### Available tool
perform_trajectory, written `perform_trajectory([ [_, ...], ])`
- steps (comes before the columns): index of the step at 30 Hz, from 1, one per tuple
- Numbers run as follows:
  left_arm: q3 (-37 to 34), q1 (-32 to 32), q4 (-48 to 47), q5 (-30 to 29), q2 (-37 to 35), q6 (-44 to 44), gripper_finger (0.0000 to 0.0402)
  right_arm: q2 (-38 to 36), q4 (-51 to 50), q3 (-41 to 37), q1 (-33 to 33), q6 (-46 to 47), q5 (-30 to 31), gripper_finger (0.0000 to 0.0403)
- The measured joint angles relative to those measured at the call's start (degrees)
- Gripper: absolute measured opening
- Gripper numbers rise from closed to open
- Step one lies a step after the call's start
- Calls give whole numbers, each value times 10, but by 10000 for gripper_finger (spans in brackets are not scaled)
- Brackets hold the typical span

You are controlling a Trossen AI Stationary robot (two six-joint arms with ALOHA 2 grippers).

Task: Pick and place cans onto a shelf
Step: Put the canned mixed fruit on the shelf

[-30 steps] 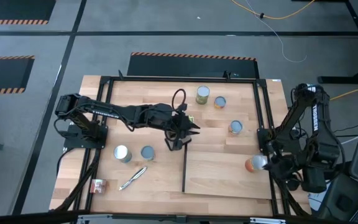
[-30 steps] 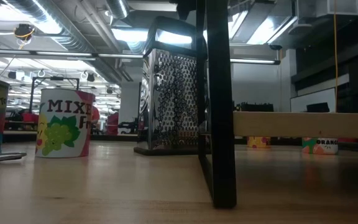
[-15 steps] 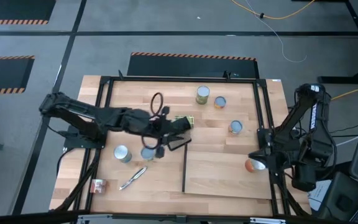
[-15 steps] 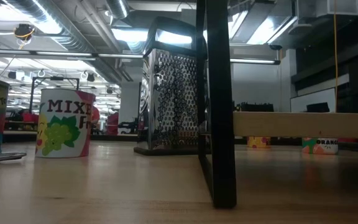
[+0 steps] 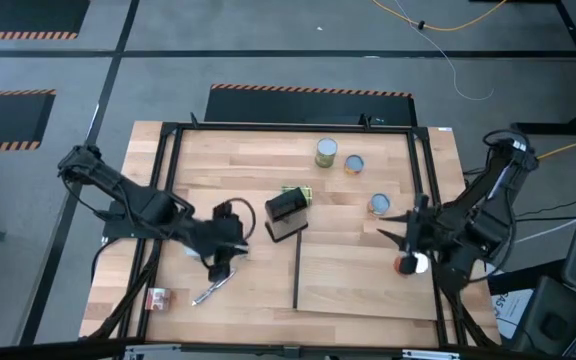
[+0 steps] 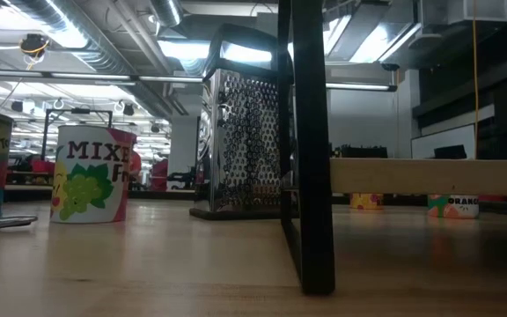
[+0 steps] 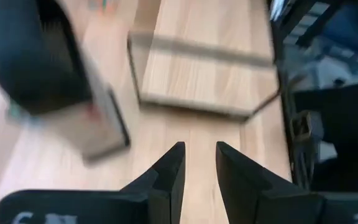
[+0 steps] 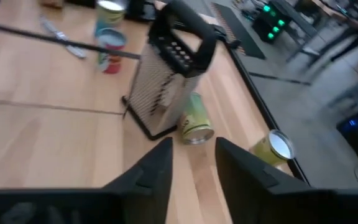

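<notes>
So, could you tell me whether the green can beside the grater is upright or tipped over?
Tipped over. The green can lies on its side against the grater, its round end facing the right wrist camera.

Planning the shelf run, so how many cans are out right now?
8. Three cans stand at the far right, a green can lies by the grater, one at the shelf's right edge, one near-left corner, two by the left arm. Others may be hidden.

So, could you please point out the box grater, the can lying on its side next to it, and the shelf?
Box grater (image 8: 166, 78): right wrist view, on its perforated metal face.
Can lying on its side (image 8: 194, 122): right wrist view, on its green label.
Shelf (image 5: 363, 275): high view, on the bare pale wood panel.
</notes>
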Motion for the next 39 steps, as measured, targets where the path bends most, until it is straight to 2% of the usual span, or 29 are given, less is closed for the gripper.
perform_trajectory([
  [3,0,-15,-48,-19,19,-53,82,0,15,0,-37,-14,0,146],
  [7,0,-26,-71,-25,49,-76,82,0,31,0,-84,-45,-13,150],
  [14,-1,-33,-72,-23,114,-86,82,0,73,-2,-164,-139,-104,150],
  [24,-1,-33,-89,-6,190,-91,82,0,215,-36,-257,-339,-237,150],
  [28,-1,-33,-116,-1,210,-124,82,0,251,-41,-285,-388,-275,150],
  [33,-1,-33,-126,-7,216,-149,82,0,268,-41,-309,-418,-310,150],
  [39,-1,-32,-127,-39,216,-149,82,0,269,-41,-324,-418,-313,150],
])
